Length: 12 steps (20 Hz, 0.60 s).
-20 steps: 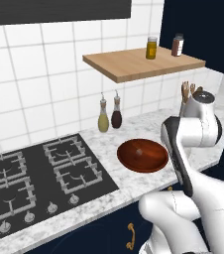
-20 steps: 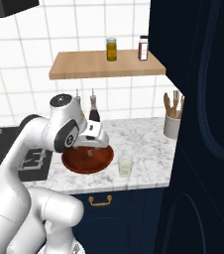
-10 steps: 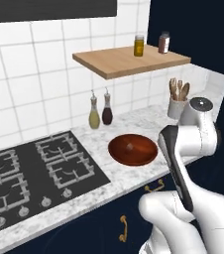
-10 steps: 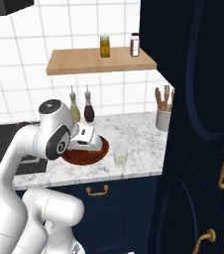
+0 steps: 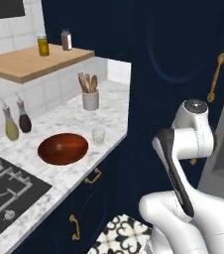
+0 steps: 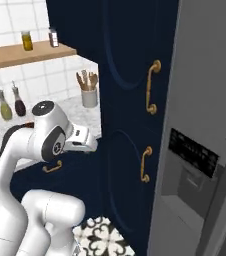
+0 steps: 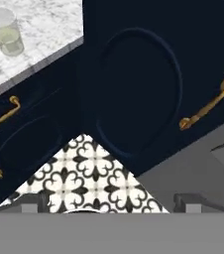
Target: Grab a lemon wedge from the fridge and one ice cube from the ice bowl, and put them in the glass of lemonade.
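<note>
Risk of clipping the tall navy cabinet with the folded arm while swinging toward the grey fridge, or stopping short of its handle. Gripper released, 2 fingers wide apart, holding nothing. Glass of lemonade on counter beside ice bowl. Unlike 1 second earlier, view swung right; fridge now visible.

The wide reddish-brown wooden ice bowl looks glossy on the veined white marble counter. The tall grey fridge is matt steel; navy cabinet doors carry polished brass handles.
</note>
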### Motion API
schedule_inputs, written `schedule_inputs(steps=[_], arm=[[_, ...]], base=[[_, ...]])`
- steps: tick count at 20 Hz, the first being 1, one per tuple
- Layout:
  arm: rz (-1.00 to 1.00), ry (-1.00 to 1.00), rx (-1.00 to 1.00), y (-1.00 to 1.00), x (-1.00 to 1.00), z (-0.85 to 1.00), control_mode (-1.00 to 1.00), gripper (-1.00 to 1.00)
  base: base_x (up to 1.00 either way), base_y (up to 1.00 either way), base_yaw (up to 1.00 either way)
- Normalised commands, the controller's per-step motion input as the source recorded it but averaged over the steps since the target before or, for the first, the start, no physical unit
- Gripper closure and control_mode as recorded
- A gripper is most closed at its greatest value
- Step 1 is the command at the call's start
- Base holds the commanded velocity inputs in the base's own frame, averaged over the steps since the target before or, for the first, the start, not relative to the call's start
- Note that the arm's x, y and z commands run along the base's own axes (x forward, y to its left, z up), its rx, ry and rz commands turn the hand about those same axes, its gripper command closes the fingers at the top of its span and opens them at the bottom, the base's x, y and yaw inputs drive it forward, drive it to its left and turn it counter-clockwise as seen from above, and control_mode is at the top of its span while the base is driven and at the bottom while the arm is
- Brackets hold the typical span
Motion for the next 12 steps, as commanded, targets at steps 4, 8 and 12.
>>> schedule_inputs(steps=[4,8,12], arm=[[0.00,0.00,0.00,0.00,0.00,0.00,1.00,-1.00],[0.00,0.00,0.00,0.00,0.00,0.00,1.00,-1.00],[0.00,0.00,0.00,0.00,0.00,0.00,1.00,-1.00]], base=[[-0.51,0.03,-0.82],[-0.54,0.00,-0.73],[-0.23,-0.02,-0.69]])
